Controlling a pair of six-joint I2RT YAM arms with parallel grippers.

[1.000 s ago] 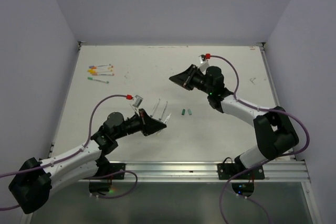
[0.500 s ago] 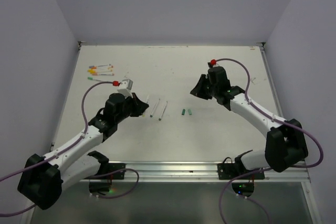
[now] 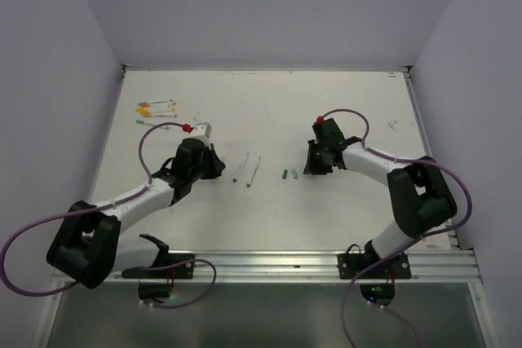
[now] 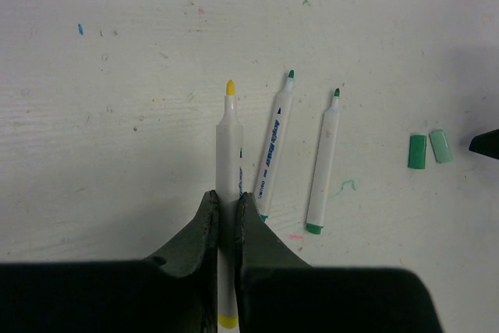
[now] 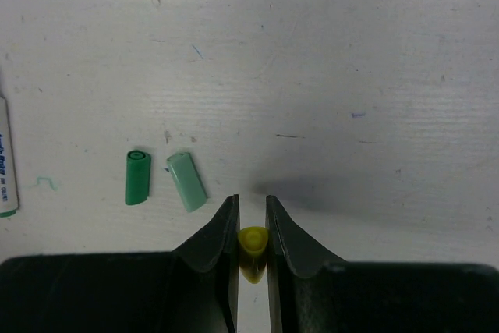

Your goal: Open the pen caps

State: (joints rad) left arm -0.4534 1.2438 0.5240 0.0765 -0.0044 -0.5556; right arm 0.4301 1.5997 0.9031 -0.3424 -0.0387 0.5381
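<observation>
My left gripper [image 4: 227, 200] is shut on a white pen with a bare yellow tip [image 4: 228, 138], held low over the table; in the top view this gripper [image 3: 215, 164] sits left of centre. Two uncapped green-tipped pens [image 4: 274, 142] [image 4: 323, 163] lie just right of it, also seen from above [image 3: 241, 167] [image 3: 254, 171]. My right gripper [image 5: 252, 207] is shut on a yellow cap [image 5: 252, 241], close above the table. A dark green cap [image 5: 137, 177] and a pale green cap [image 5: 187, 181] lie just left of it, also seen from above [image 3: 284, 174] [image 3: 294, 174].
Several capped pens [image 3: 155, 107] lie in a group at the far left of the table, with one more pen [image 3: 153, 124] just below them. The right gripper's black tip [image 4: 485, 143] shows at the right edge of the left wrist view. Purple cables loop over both arms.
Both grippers have come down to the table. The left one moved back and left with the pen. The right one moved right and nearer, stopping beside the green caps with the yellow cap.
</observation>
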